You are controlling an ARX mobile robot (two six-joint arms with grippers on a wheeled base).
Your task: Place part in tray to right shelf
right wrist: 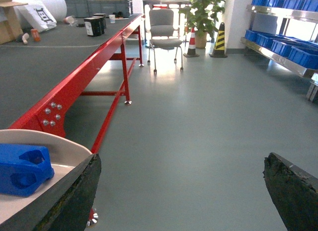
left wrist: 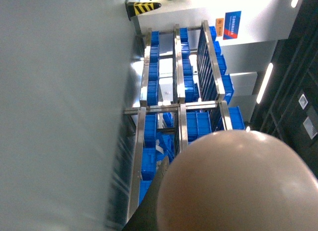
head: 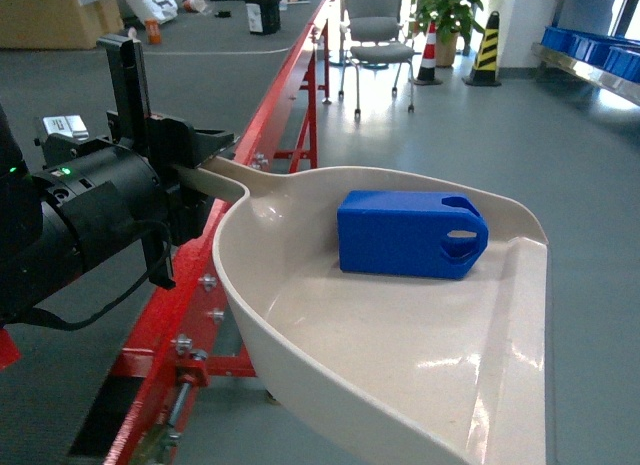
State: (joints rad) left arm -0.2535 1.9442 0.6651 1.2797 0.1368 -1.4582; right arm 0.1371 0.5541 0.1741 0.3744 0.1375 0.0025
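Observation:
The cream tray (head: 400,365) hangs in the air beside the red table, its handle clamped in my left gripper (head: 203,172), which is shut on it. The blue part (head: 410,233) lies inside the tray near its back wall, slot end pointing right. In the left wrist view the tray's rounded underside (left wrist: 233,181) fills the lower right, with one dark finger (left wrist: 154,201) beside it. My right gripper (right wrist: 184,191) is open over bare floor, just right of the tray's rim (right wrist: 35,136) and the part (right wrist: 22,169). The right shelf (right wrist: 285,59) stands far off at the right.
A long red-framed table (head: 275,95) runs along the left, with a black box (head: 263,13) on it. An office chair (head: 375,30), a plant and striped cones (head: 487,50) stand at the far end. Steel racks hold blue crates (left wrist: 149,161).

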